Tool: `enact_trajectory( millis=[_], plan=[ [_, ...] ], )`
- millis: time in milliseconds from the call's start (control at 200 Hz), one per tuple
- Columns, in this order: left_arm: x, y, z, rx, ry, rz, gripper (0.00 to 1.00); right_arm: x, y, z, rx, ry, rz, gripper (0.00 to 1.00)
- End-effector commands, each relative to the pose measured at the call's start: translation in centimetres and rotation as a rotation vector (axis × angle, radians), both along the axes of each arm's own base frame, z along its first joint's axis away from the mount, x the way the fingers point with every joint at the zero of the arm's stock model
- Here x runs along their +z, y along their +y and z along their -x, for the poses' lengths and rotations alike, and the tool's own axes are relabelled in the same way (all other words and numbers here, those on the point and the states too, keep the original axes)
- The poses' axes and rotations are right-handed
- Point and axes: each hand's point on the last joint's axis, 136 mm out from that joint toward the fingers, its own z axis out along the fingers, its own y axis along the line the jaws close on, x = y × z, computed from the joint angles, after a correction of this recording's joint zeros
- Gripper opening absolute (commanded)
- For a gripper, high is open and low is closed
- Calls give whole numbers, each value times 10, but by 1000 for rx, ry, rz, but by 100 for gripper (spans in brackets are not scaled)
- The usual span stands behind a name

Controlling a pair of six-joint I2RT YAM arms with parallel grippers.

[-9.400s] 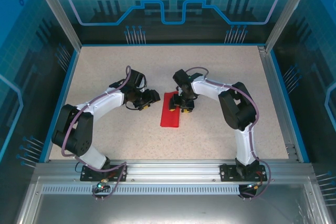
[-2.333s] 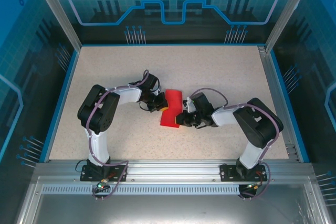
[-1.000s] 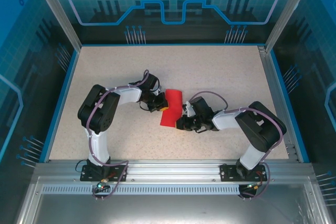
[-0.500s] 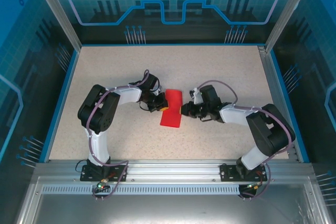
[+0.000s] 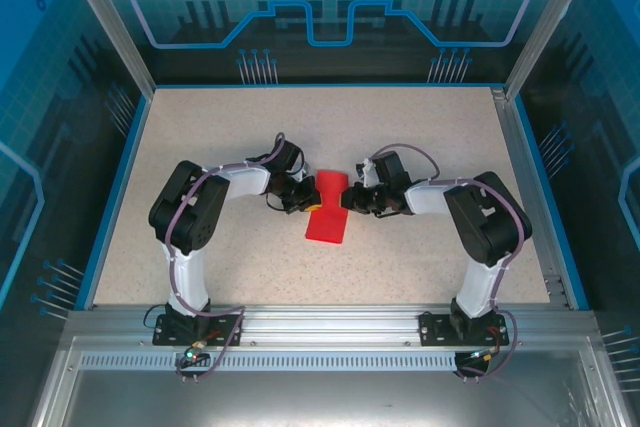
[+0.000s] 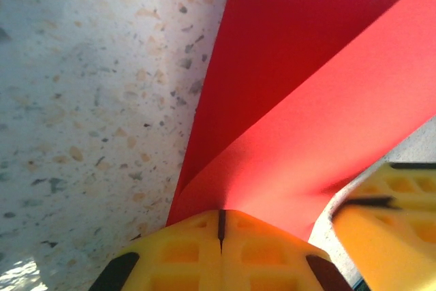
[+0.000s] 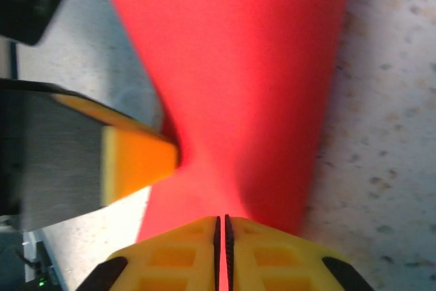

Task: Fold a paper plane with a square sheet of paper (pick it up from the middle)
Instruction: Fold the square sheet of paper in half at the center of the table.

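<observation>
A blue enclosure (image 5: 330,7) rings the scene, its walls printed with a pale gear and circuit-style lines. I can read no words, brand names or labels anywhere.

Inside it is a speckled beige table (image 5: 420,137). Two white and black arms rise from the bottom edge of the overhead view. The left arm (image 5: 190,217) and the right arm (image 5: 480,217) both bend inward and meet near the centre of the frame.

Between them lies the square sheet of paper (image 5: 325,225). It is bright red and doubled over into a narrow upright strip, drawn in at its waist where the arms meet it.

In the left wrist view, the yellow left fingers (image 6: 184,253) at the bottom edge are pressed together on the paper. Two red layers fan up and away from their seam. In the right wrist view, the yellow right fingers (image 7: 177,257) stand a sliver apart, with red showing in the slit, so they are not pinching the opposite edge.

My judgement is that this is an early stage. The sheet is held at its middle and halved, but it has no pointed nose or wings yet. The next move needs the left arm to stay still while the right arm moves, and to keep the thin paper slack enough not to tear or slip.
</observation>
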Motion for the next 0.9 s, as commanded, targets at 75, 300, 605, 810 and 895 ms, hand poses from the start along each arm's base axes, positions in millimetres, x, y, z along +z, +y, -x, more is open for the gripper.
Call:
enact_trajectory(
  millis=[75,300,605,810,895],
  plan=[
    [-41,16,27,-10,119,-105,0,-30,-10,2,-5,61,53,14],
    [-41,16,27,-12,122,-108,0,12,-1,-13,10,-12,-1,14],
    [-42,17,28,-10,124,-110,0,4,-3,-29,7,-6,20,14],
    [-42,16,27,-11,123,-109,0,-25,-12,-28,-13,43,78,14],
    [-41,16,28,-13,123,-109,0,-29,-11,-27,-9,64,82,15]
  ],
)
